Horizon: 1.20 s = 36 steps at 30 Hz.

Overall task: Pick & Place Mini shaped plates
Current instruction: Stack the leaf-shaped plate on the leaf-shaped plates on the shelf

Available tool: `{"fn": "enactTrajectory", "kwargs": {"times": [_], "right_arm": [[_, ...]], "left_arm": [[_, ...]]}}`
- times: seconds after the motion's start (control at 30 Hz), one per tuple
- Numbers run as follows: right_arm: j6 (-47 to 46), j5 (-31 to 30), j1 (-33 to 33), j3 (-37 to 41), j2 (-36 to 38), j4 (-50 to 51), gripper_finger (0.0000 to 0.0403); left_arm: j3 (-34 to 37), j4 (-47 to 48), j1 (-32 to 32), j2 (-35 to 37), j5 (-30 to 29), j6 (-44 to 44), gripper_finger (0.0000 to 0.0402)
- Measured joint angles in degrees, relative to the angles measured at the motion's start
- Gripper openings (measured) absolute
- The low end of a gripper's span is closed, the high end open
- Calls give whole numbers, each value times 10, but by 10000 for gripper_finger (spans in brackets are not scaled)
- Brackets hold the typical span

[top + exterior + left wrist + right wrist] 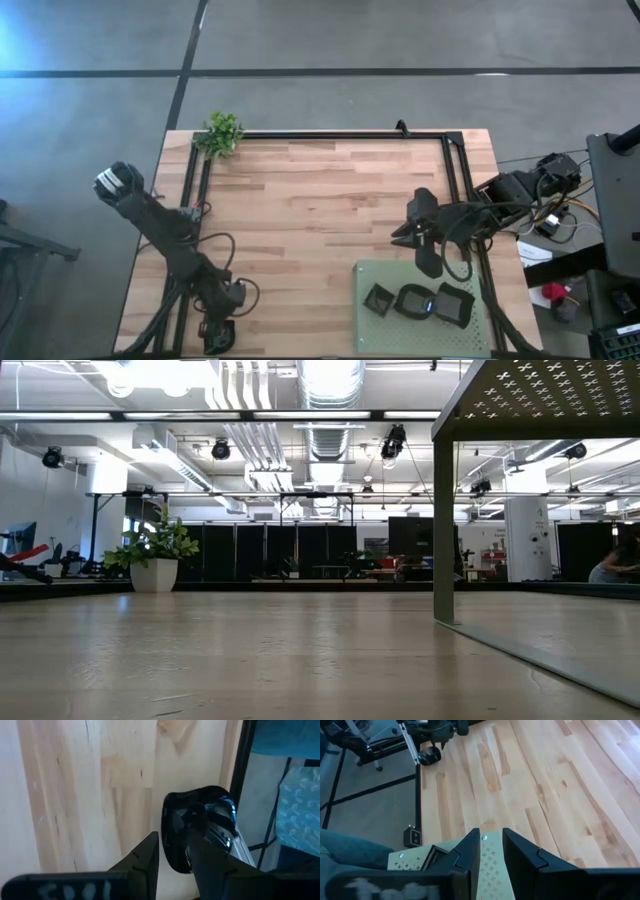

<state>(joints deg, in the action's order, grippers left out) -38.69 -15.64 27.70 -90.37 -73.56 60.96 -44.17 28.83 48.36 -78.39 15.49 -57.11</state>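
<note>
Three plates (420, 300) sit in a row on the raised green stand (370, 330) at the table's near right corner: a square one, then two rounded glossy ones, close together. A fourth plate (195, 827) is at the near edge of the table (300, 200), towards the left, below the left gripper (172, 855). That gripper is part open above it, both fingers still clear of the dish, beside the black frame rail (195, 190).

The right gripper (487, 850) hovers over the stand's inner edge, just short of the row. Its fingers stand a narrow gap apart and hold nothing.

The step in hand looks like the left arm reaching down to grasp its plate. To do it well, I'd close on the rim, then keep the dish level so it doesn't swing out of that pinch, lift clear of the rail first, and cross the bare wood towards the open part of the stand beside the square plate. The right arm should pull back, or the two will crowd each other above the stand. Set it down flat before letting go.
</note>
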Motion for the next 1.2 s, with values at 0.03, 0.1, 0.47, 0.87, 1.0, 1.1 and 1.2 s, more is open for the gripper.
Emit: {"fn": "enactTrajectory", "kwargs": {"times": [0.03,0.1,0.47,0.87,1.0,1.1,1.2], "right_arm": [[-1,0,0,0,0,0,78],[-1,0,0,0,0,0,75],[-3,0,0,0,0,1,73],[-1,0,0,0,0,1,68],[-1,0,0,0,0,1,68],[-2,0,0,0,0,1,68],[-2,0,0,0,0,1,68]], "left_arm": [[8,-12,1,0,0,-1,101],[25,-36,1,0,-1,-1,101],[98,-169,2,0,-7,-57,101],[108,-184,7,0,-6,-60,101],[108,-188,12,0,-21,-62,101],[108,-203,19,-1,-43,-64,101],[108,-229,25,-6,-51,-64,101]]}}
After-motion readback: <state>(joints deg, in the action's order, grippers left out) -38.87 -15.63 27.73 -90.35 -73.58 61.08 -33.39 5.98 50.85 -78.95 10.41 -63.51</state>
